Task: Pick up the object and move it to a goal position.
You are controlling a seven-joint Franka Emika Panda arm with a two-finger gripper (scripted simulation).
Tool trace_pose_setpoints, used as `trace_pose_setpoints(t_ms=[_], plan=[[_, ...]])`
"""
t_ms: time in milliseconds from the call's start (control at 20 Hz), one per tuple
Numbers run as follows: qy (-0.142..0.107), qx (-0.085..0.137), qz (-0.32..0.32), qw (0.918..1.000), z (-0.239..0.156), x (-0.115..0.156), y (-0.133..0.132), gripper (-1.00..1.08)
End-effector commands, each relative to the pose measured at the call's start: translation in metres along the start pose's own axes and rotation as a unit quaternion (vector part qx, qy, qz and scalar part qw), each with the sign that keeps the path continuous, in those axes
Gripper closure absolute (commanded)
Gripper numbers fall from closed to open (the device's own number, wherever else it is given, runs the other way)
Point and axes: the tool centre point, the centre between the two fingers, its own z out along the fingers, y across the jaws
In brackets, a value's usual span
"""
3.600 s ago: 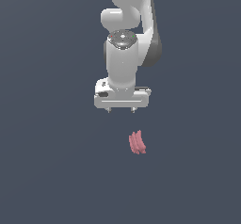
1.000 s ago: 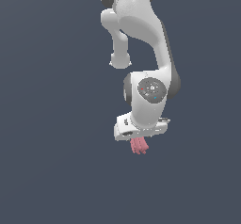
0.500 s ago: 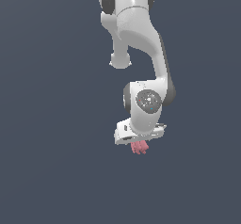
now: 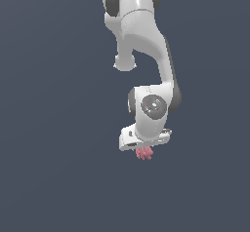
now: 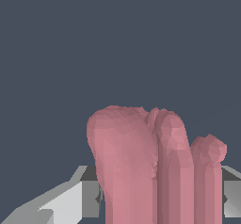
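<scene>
Rendering flat and evenly lit — soft shading rounding the white arm (image 4: 146, 41), no cast shadows, no glare; showing coarse, faceted edges on the pink object (image 5: 141, 166).
</scene>
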Motion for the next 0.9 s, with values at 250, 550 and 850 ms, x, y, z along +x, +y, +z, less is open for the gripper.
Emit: trace_pose_setpoints(t_ms=[250,550,850], plan=[[0.0,0.0,0.0,1.0,0.0,0.0,0.0,1.08],[0.0,0.0,0.0,1.0,-0.008,-0.001,0.0,1.08],[0.0,0.0,0.0,1.0,-0.039,-0.004,0.0,1.08]])
